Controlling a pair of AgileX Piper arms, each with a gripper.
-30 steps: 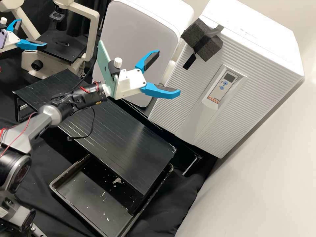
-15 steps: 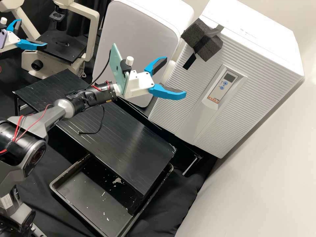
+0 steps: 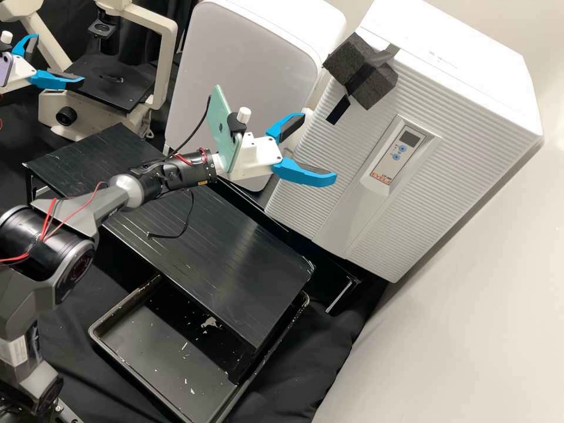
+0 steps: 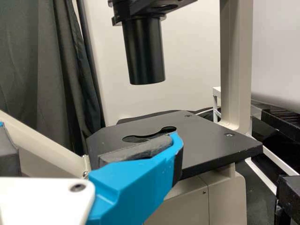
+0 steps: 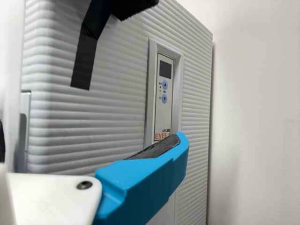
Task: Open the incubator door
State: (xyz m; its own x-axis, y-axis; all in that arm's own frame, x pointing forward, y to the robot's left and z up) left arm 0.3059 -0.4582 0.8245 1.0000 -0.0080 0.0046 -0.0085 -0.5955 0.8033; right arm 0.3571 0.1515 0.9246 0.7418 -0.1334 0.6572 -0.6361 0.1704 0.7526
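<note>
High view: right end effector (image 3: pixel 320 147) has fingers apart, near the front of the incubator door (image 3: pixel 346 147), door shut. Left end effector (image 3: pixel 57 61), fingers also apart, is by the microscope (image 3: pixel 168 59).

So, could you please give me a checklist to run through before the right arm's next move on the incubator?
- Right tool open: ok, fingers apart.
- Incubator door shut beforehand: ok.
- Right tool gripping the door: not ok, nothing between its fingers.
- Dark block taped at the door's upper corner: ok.
- Left tool away from the door: ok, beside the microscope.
- Right tool touching the door: cannot tell.
</note>
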